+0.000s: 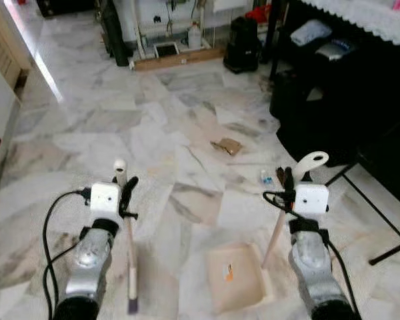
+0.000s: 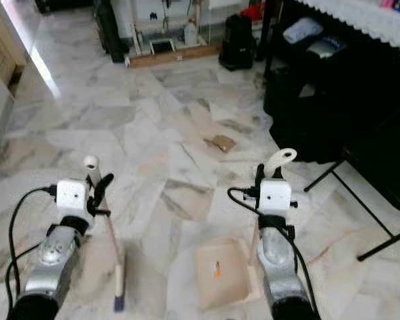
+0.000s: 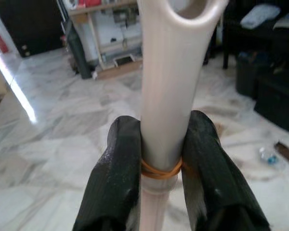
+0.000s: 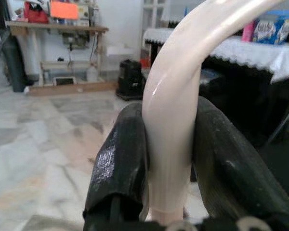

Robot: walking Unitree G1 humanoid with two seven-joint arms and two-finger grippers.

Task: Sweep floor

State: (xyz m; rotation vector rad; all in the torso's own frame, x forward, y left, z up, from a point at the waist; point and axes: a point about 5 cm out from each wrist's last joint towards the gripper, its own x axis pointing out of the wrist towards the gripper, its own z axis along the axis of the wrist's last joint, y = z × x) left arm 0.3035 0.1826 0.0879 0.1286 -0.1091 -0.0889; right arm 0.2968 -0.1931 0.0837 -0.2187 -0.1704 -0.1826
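Two tools are in my grip, and what matters is where the litter lies from them. From my left eye, my left gripper (image 1: pixel 125 190) is closed round the pale handle of the broom (image 1: pixel 129 253), whose shaft runs down and slightly toward me to a dark bristle end on the marble floor (image 1: pixel 107 127). My right gripper (image 1: pixel 288 181) is clamped on the handle of the dustpan (image 1: pixel 239 277), whose cream tray rests flat on the floor between my two arms, nearer my right one, with a small orange mark on it. The scrap of brown cardboard (image 1: pixel 227 146) lies beyond the dustpan, farther from me, well apart from the tray and a little toward my right side. A small bit of clear, blue-tinted litter (image 1: pixel 266 177) sits nearer, just beyond the dustpan's handle.

From my right eye the layout reads the same: the cardboard is ahead of the dustpan, and the broom's bristles stand to the left of the tray and no closer to the scrap. I judge my right arm the nearer one, but the broom must travel past the tray to get behind the scrap.

My left wrist camera shows both black fingers (image 3: pixel 116 178) pressed tight against the white broom handle, with a rubber band around it at the grip.

My right wrist camera shows the fingers (image 4: pixel 119 166) closed on the curved dustpan handle.
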